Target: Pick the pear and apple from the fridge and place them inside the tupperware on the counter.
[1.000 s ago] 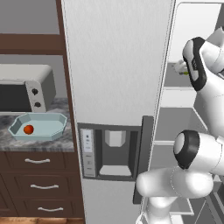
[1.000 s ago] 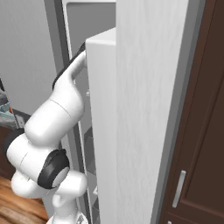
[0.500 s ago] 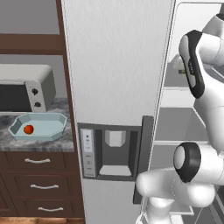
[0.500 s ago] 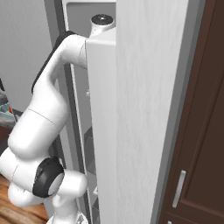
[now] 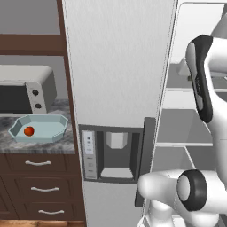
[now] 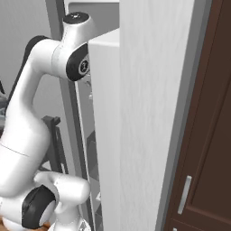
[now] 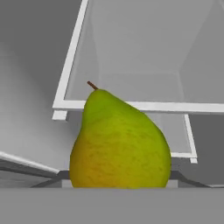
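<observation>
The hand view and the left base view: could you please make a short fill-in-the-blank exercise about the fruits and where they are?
1. The apple lies inside the pale blue ____ on the counter.
2. In the hand view, the fruit close to the camera is the ____, with its brown stem pointing up.
3. The microwave stands ____ the tupperware on the counter.
4. The fridge has a dark ____ recess in its closed door.

Missing words: tupperware; pear; behind; dispenser

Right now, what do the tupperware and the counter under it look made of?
The tupperware looks like thin plastic: pale blue, opaque, with low flared walls; the apple sits inside it. The counter looks like polished stone, judging by its grey marbled veining, though a rendered laminate would look alike.
</observation>
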Motion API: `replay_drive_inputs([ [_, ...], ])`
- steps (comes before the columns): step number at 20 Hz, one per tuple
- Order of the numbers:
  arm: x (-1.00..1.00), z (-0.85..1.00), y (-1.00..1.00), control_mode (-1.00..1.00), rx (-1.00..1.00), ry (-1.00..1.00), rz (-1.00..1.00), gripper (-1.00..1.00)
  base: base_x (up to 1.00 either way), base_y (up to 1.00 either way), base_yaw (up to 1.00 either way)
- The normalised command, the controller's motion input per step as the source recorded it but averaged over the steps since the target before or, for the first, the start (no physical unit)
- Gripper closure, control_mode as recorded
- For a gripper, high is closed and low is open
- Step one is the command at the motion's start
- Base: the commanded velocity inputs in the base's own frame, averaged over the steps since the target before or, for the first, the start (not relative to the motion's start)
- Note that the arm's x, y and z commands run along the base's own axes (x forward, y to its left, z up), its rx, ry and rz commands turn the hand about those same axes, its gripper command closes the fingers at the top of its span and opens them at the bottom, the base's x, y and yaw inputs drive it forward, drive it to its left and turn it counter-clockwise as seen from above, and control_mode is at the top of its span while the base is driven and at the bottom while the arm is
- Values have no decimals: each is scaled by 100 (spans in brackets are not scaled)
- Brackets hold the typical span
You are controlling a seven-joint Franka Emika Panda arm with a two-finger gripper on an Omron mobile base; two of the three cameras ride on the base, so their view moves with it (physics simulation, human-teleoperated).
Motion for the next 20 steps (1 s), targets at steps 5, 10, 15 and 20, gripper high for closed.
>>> replay_drive_inputs([
  [5, -86, 15, 21, -100, 0, 2, -14, 100, 0, 0, 0],
  [10, -84, 17, 21, -100, 0, 6, -11, 100, 0, 0, 0],
  [15, -71, 3, 26, -100, 0, 14, -6, 100, 0, 0, 0],
  [20, -77, -9, 28, -100, 0, 0, 0, 100, 0, 0, 0],
])
